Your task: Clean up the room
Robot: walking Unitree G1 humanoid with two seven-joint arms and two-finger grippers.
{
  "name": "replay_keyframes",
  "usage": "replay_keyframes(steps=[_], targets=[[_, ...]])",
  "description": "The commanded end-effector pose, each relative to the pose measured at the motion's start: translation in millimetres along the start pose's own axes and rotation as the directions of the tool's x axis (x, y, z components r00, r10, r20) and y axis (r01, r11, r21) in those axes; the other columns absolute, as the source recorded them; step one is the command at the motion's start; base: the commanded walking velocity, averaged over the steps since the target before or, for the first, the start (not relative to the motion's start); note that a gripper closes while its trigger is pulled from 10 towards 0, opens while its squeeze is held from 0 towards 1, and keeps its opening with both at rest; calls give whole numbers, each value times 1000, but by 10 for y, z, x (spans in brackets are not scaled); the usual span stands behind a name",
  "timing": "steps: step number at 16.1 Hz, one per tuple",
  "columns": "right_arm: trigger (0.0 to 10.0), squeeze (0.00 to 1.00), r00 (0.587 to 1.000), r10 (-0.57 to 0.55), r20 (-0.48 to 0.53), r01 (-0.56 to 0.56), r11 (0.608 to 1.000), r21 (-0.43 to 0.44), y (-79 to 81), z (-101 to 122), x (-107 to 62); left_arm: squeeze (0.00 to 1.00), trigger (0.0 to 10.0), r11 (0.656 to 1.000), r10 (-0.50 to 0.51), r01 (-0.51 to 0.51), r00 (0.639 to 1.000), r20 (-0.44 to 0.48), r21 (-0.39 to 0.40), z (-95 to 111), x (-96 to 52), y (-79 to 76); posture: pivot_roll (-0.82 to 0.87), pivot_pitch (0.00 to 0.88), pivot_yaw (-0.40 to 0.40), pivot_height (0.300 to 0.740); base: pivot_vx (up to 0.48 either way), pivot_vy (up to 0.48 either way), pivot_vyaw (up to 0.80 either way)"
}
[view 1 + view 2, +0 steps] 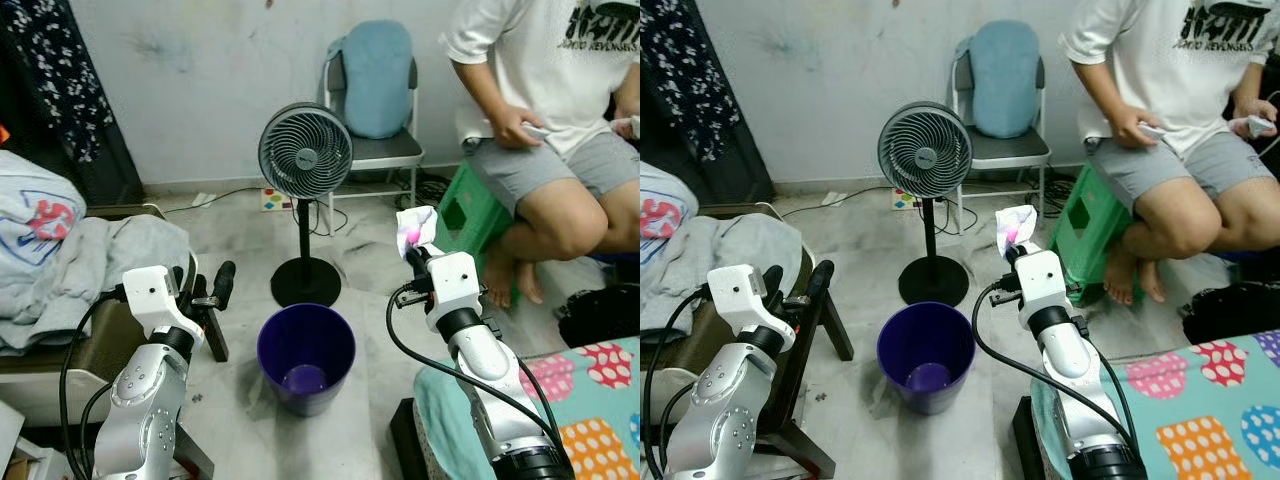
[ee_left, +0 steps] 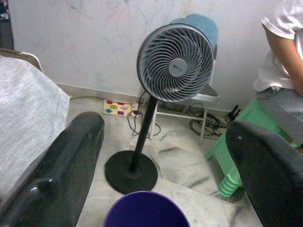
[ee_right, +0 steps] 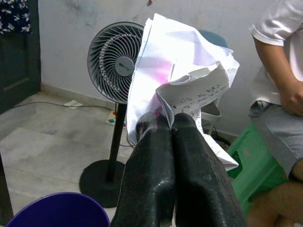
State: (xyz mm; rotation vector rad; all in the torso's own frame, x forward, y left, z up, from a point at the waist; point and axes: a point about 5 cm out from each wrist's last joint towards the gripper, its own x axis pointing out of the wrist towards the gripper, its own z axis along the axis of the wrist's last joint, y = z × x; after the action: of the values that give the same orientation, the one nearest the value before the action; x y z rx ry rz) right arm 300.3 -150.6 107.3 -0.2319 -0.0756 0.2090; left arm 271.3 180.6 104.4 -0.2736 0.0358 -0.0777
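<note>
Purple plastic bin (image 1: 306, 358) stands on the marble floor (image 1: 240, 235) between the two arms, mouth up, something pale lilac at its bottom. It is the likely drop target, so the robot faces it square.

Right gripper (image 3: 171, 124) is clamped tight on a crumpled paper (image 3: 182, 80), white with a pink patch and some printed text; the fingers pinch its lower edge, so the wad fans out above the tips. In the head views the paper (image 1: 414, 228) is held up high, to the right of the bin and behind it, not over the mouth. Judgement: this is the carry step, paper secured, release not yet due. The next move needs the arm swung left and forward until the wad sits over the bin rim.

Left gripper (image 1: 218, 285) hovers left of the bin, fingers (image 2: 61, 165) spread wide, holding nothing. It is probably parked out of the way.

Pedestal fan (image 1: 304, 155) stands just behind the bin, its base (image 1: 305, 281) close to the bin's far rim, so a swing that goes too far could clip the pole. Person (image 1: 555, 110) sits on a green stool (image 1: 470, 215) to the right, near the raised paper. Grey clothes (image 1: 70, 265) are piled on a seat at left, likely later cleanup. Folding chair (image 1: 375, 105) with a blue cushion stands by the wall.
</note>
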Motion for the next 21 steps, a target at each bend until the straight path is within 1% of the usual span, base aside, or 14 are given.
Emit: replay_keyframes(steps=[1,13,18,20,21], targets=[[10000,0,1000,-11,2,11,1000,-1,-21,7,10,0,10000,1000,-8,8,1000,-1,0,-1,3,0,-143,0,-4,740,304,0,0],[10000,0,1000,-9,0,9,1000,2,-21,7,15,0,10000,1000,-2,2,1000,-2,-3,-3,1,13,-143,0,-5,740,422,0,0],[10000,0,1000,-9,-1,9,1000,5,-19,5,17,0,10000,999,41,-41,999,-7,-2,-8,-1,51,-143,0,-4,740,0,0,0],[10000,0,1000,-4,3,4,1000,-11,-20,8,32,0,10000,999,52,-52,999,-6,9,-9,15,58,-136,0,-6,740,0,0,0],[10000,0,1000,0,12,1,1000,-28,-16,19,49,0,10000,998,56,-56,998,-3,23,-5,31,63,-135,0,-6,740,0,0,800]])
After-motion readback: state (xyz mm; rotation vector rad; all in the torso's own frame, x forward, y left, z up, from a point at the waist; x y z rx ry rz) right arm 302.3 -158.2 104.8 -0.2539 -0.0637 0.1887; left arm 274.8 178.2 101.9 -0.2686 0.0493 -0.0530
